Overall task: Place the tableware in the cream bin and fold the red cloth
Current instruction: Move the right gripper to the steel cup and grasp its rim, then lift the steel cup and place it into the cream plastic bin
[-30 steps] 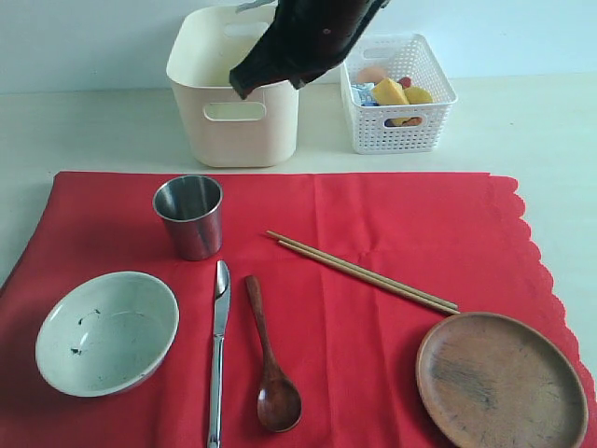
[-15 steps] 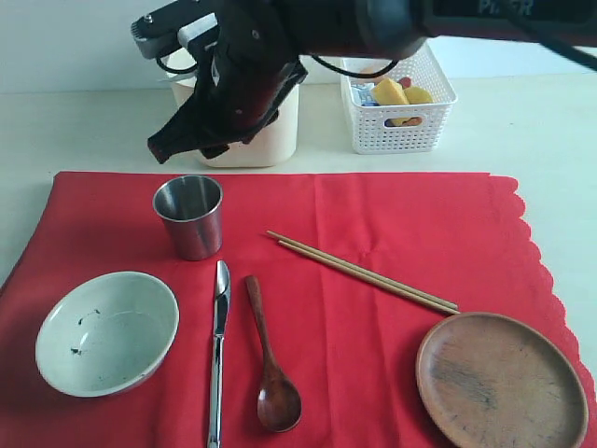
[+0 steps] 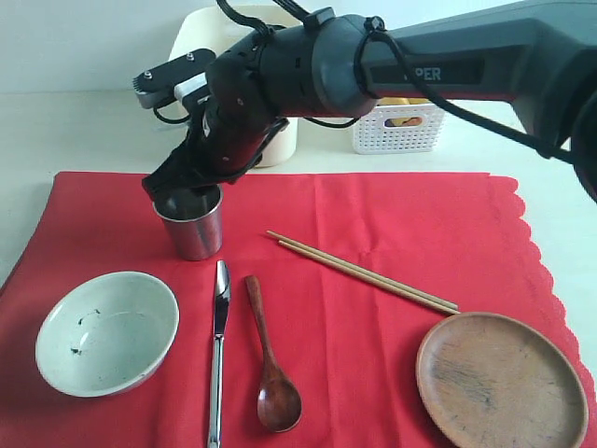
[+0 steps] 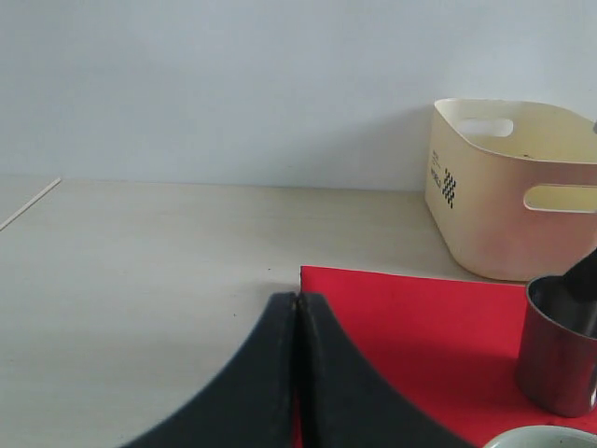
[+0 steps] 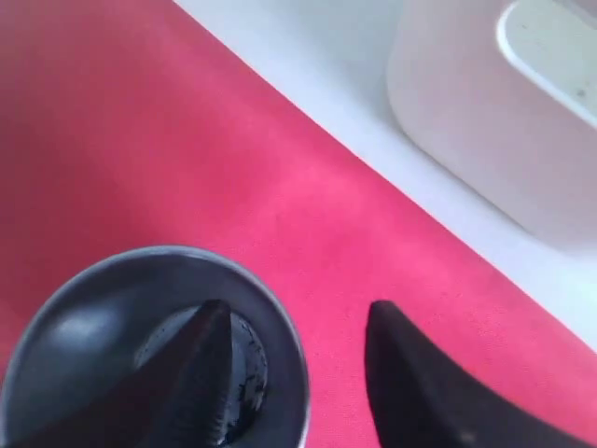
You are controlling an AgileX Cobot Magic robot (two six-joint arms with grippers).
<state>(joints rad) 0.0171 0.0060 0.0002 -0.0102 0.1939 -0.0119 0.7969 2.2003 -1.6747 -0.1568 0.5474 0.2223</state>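
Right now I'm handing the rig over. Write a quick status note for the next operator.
left pincer: shut, empty, idle.
right pincer: open, one finger inside the steel cup, one outside its rim; cup not lifted.
On the flat red cloth: cup, bowl, knife, spoon, chopsticks, plate.
cream bin stands behind the cloth.
Done: nothing binned.
Left: close on cup, bin all six, fold cloth.

A pale cream, faintly wood-grained table (image 3: 93, 131) stretches back to a plain light blue-grey wall (image 3: 84, 47) that meets its far edge. Soft, even light falls across both surfaces.
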